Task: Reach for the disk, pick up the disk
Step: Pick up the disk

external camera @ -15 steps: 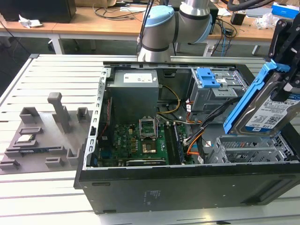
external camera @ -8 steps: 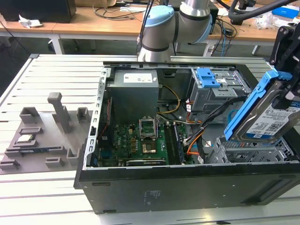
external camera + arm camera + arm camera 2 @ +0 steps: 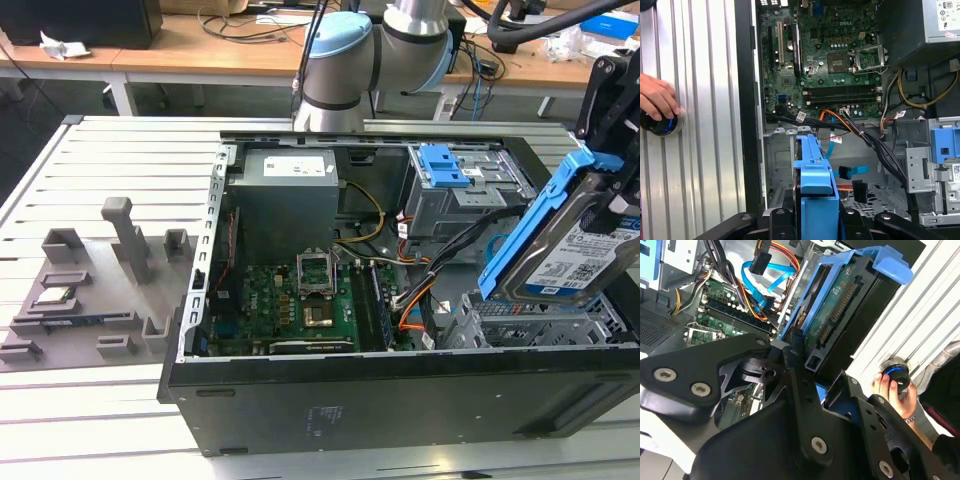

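The disk (image 3: 575,262) is hanging tilted above the open case, label side showing white and blue with barcodes, silver body framed by its blue plastic bracket (image 3: 812,187), one corner raised high.

Arm (image 3: 345,55): grey joints with blue cap, standing behind case (image 3: 400,390), far side from exterior camera.

Gripper (image 3: 612,150): black, above case's corner at exterior view's right, raised clear of case floor. Fingers (image 3: 797,370) clamped on disk (image 3: 575,255) by its blue bracket; disk tilted, lifted over drive bay.

Person's hand (image 3: 657,97): outside case, resting on slatted table, fingers over round knob (image 3: 662,125). Same hand (image 3: 895,390) in second wrist view, wrist wearing bracelet.
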Controlling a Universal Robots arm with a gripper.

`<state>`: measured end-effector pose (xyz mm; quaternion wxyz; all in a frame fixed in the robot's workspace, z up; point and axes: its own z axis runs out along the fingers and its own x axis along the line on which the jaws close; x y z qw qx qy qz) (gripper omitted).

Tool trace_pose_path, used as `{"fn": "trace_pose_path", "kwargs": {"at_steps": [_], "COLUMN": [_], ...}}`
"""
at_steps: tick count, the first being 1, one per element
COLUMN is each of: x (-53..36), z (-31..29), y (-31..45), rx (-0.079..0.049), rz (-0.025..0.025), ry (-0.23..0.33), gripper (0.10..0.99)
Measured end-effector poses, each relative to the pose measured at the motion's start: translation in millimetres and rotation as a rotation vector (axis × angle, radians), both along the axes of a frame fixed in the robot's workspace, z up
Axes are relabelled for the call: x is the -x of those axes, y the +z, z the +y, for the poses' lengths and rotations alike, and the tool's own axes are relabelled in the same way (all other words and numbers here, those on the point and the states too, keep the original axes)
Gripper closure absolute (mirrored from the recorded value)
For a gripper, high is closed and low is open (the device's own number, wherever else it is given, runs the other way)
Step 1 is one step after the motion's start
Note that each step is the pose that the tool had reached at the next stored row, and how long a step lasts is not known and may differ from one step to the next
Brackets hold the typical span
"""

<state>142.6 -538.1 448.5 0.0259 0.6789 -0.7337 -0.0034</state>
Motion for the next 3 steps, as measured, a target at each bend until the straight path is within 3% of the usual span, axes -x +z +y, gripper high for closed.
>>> {"fn": "trace_pose_path", "kwargs": {"at_steps": [3], "x": [0.0], "z": [0.0], "y": [0.0], "rx": [0.0], "rz": [0.0], "ry": [0.0], "gripper": [0.722]}}
